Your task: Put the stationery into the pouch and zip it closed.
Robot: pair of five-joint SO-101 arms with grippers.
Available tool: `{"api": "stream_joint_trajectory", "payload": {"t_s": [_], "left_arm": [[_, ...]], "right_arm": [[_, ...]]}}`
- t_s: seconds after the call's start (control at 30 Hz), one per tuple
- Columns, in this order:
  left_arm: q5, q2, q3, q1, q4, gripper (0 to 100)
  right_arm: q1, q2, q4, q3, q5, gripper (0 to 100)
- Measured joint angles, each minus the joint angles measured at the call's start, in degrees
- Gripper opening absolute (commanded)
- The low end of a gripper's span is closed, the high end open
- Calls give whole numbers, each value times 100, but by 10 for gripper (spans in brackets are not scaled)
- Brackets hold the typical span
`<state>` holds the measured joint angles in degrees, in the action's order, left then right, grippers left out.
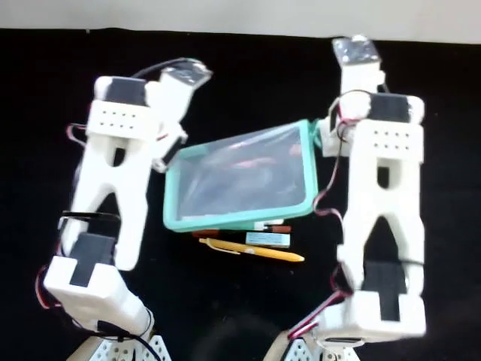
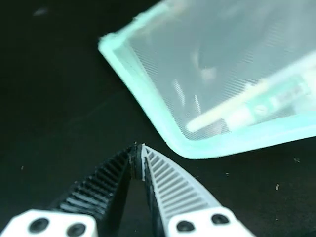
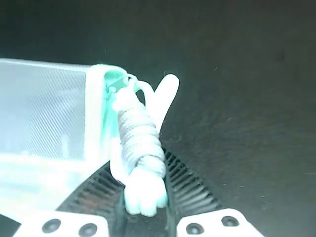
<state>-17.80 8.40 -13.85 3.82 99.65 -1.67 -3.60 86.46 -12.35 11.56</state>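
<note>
Two grippers flank the pouch point(image 1: 240, 177), a see-through mesh one with a teal border, which we see lying on the black table point(image 1: 248, 75) between the arms. From above, we find the left gripper point(image 1: 167, 154) just beside the pouch's left corner. In its wrist view the left gripper point(image 2: 137, 148) has its ribbed tips pressed together with nothing between them, a little apart from the rounded teal corner of the pouch point(image 2: 222, 74). The right gripper point(image 1: 325, 135) sits at the opposite far corner. In its own view we see the right gripper point(image 3: 143, 165) clamped on the white wound pull cord point(image 3: 140, 133), which hangs from the corner of the pouch point(image 3: 44, 113). On the table just beside the pouch's near edge we see a yellow pen point(image 1: 255, 250) and, touching it, a white and blue block point(image 1: 267, 239). Pale shapes show through the mesh in the left wrist view; we cannot tell whether they lie inside or underneath.
</note>
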Motion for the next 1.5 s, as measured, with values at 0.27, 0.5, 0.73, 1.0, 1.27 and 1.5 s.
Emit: {"api": "stream_joint_trajectory", "payload": {"t_s": [0.27,0.5,0.73,1.0,1.27,1.5], "left_arm": [[0,0,-176,642,0,10],[167,0,-1275,466,18,10],[325,0,-2189,237,26,10],[325,0,-2084,246,26,10],[325,0,-1002,369,26,9],[404,0,-853,1196,18,9]], "right_arm": [[-79,-1732,79,0,0,6],[-809,-2426,79,-62,0,6],[-1565,-2163,79,-879,0,6],[-1635,-1732,79,-1055,0,6],[-1662,-1442,-686,-1055,-229,6],[-1890,-1327,-1538,-1055,-431,6]]}}
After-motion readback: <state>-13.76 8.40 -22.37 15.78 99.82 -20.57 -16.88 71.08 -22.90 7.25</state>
